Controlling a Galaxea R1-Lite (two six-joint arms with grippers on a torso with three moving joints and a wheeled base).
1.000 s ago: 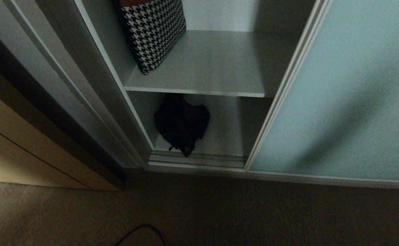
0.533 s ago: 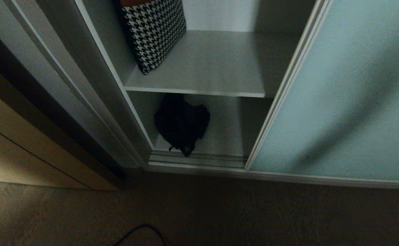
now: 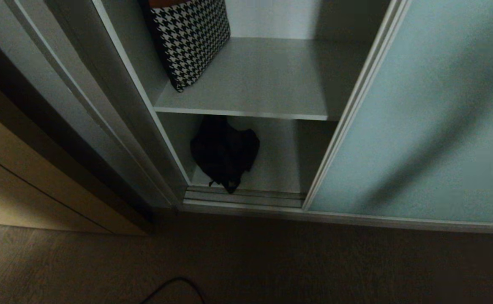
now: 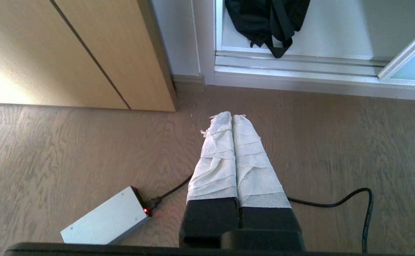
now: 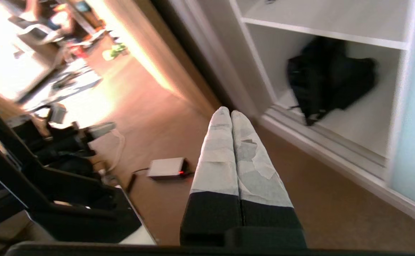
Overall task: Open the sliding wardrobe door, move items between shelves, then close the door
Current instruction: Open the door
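- Nearest the robot, the left gripper (image 4: 231, 116) hangs above the wooden floor (image 4: 68, 149) in front of the wardrobe, its two tape-wrapped fingers pressed together and holding nothing.
- On the floor short of the wardrobe sill lies a small grey power box (image 4: 104, 222) with a red light, and a black cable (image 4: 335, 203) runs from it behind the gripper.
- The right gripper (image 5: 225, 111) is also clenched and empty, pointing across open floor toward the wardrobe opening, well apart from it.
- A bare strip of floor separates both grippers from the wardrobe's silver bottom track (image 3: 242, 198).
- To the left of the opening stands a beige wooden cabinet front (image 3: 14, 185), its corner close to the wardrobe frame.
- The sliding wardrobe door (image 3: 423, 126), frosted pale teal glass, is pushed to the right, so the left part of the wardrobe stands open.
- The black fabric bundle (image 3: 224, 153) sits on the lowest shelf (image 3: 276, 169) just behind the track, toward the opening's left wall, a strap hanging over the front edge; the shelf to its right is free.
- Above it, the upper shelf (image 3: 267, 80) carries a houndstooth cushion (image 3: 189, 38) leaning at its left end.
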